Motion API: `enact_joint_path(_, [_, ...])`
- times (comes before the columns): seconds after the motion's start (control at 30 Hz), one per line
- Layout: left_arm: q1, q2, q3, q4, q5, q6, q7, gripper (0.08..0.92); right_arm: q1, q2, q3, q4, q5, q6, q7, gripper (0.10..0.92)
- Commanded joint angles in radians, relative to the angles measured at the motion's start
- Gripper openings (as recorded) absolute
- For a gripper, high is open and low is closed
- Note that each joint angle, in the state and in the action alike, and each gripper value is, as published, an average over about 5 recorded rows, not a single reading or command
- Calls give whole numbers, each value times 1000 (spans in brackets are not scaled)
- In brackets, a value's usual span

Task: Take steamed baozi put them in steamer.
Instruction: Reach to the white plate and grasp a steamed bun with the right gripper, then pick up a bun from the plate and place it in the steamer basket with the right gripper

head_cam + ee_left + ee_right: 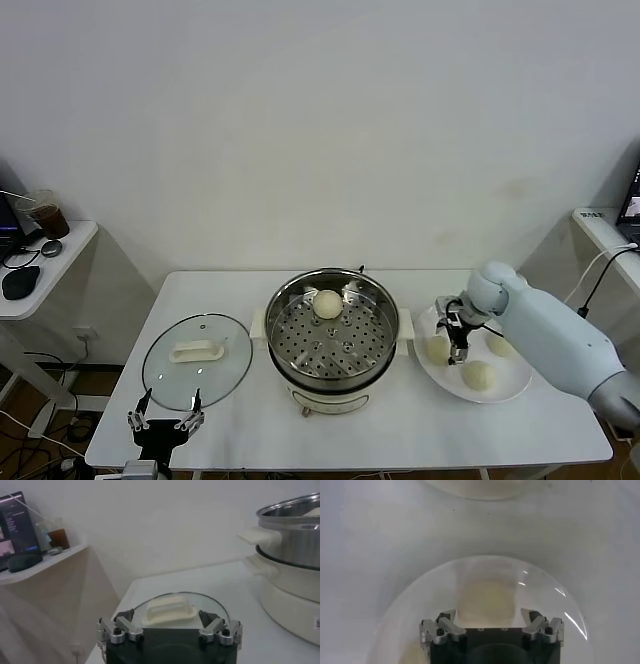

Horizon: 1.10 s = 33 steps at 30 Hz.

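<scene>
On the white tabletop the steamer stands in the middle, its perforated tray open to view, with one steamed baozi already lying on the far side of that tray. To the right of the steamer sits a flat white plate carrying three more buns: one at its left edge, one at its near side and one toward the right. The right gripper hangs over the left part of the plate, just beside the left bun; in the right wrist view its fingers are spread apart with nothing between them, above a pale rounded shape too blurred to name. The left gripper waits at the near-left edge of the tabletop, its fingers likewise spread and empty, just in front of the round glass lid, which lies flat to the left of the steamer.
</scene>
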State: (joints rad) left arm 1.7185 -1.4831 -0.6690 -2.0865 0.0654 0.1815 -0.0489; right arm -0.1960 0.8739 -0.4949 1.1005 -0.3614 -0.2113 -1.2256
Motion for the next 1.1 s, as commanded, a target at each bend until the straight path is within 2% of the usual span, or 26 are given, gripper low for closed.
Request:
enact_joint_path(0.03, [0,1,1,2,1,0,0,823,-5,13,2,-17,-3,-2,11,823])
enact_joint_path(0.17, [0,0,2,2,1,0,0,823,-7,14,3,-18,2,-5,16,822])
enact_joint_path(0.27, [0,0,2,2,1,0,0,823,-7,14,3,-18,6,-8,16,791])
enact_joint_path(0.6, [-3,-1,6,2,2,0,-1,823,24,-27,2,22,52,-29,9,511])
enact_joint_path(0.7, [-6,-2,11,1,3,0,-1,823,75,-65,-32,61,96,-46,1,457])
enact_joint_path(0.93, [-18,-3,21,-3,9,4,-2,823,375,-168,-288,175,289,-101,-28,441])
enact_joint_path(1.1, [-23,-1,26,-9,18,14,-4,823,650,-170,-526,272,480,-171,-42,441])
